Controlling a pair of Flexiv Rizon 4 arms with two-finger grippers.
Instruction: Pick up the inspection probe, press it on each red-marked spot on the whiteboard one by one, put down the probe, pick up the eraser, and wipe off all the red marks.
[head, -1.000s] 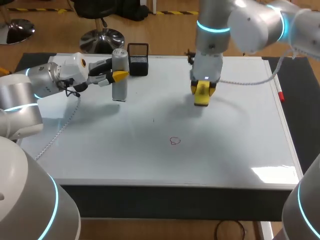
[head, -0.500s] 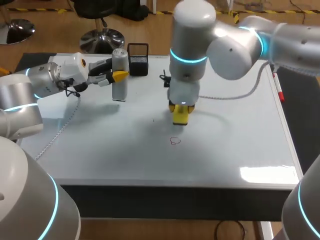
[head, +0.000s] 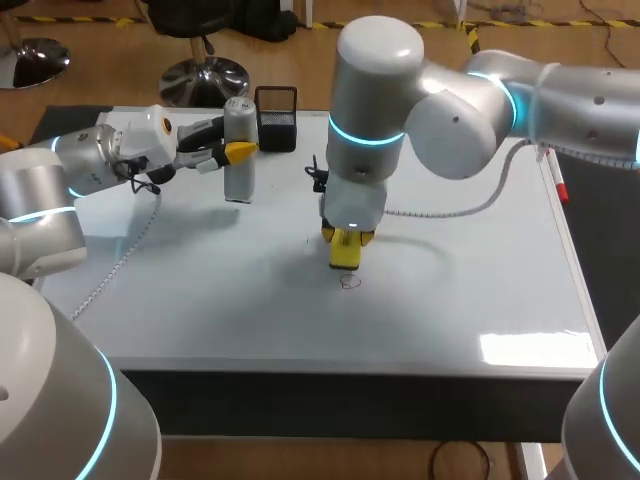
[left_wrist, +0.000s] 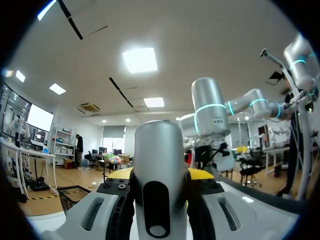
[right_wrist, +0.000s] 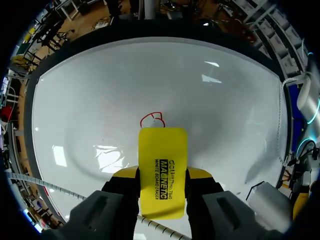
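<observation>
The silver cylindrical probe stands upright at the whiteboard's back left, and my left gripper is shut on it; in the left wrist view the probe fills the gap between the yellow tips. My right gripper is shut on the yellow eraser, pointing down over the middle of the whiteboard. A small red mark lies just in front of the eraser. In the right wrist view the eraser sticks out between the fingers, its front edge close above the red mark.
A black mesh holder stands at the back edge beside the probe. A red-capped marker lies along the board's right edge. A white cable trails over the left side of the board.
My right arm has swept from the back right toward the front left with the eraser, ending just behind the red mark. The left arm and probe have stayed put.
</observation>
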